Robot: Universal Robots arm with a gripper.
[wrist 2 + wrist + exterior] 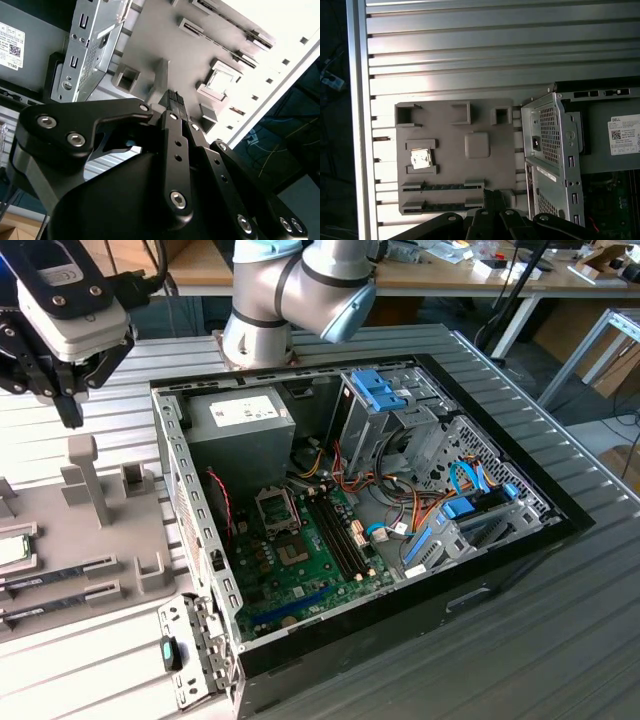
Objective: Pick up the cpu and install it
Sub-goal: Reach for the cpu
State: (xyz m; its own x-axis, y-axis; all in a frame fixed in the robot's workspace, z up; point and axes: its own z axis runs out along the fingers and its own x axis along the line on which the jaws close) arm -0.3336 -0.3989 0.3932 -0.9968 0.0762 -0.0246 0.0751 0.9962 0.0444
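Ribbed metal table point(470, 50); cpu point(420, 159) sits in a grey fixture tray point(450, 130) pocket, well apart from gripper point(492, 196), which hangs above the tray, pointing down, fingers closed, empty.

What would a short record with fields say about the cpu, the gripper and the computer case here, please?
cpu: lying flat in a square pocket of the grey tray, untouched
gripper: shut, empty, raised above the tray, apart from the cpu
grey tray: on the slatted table, beside the computer case, on the exterior view's left
computer case: side open, green motherboard exposed
task state: cpu not yet picked up
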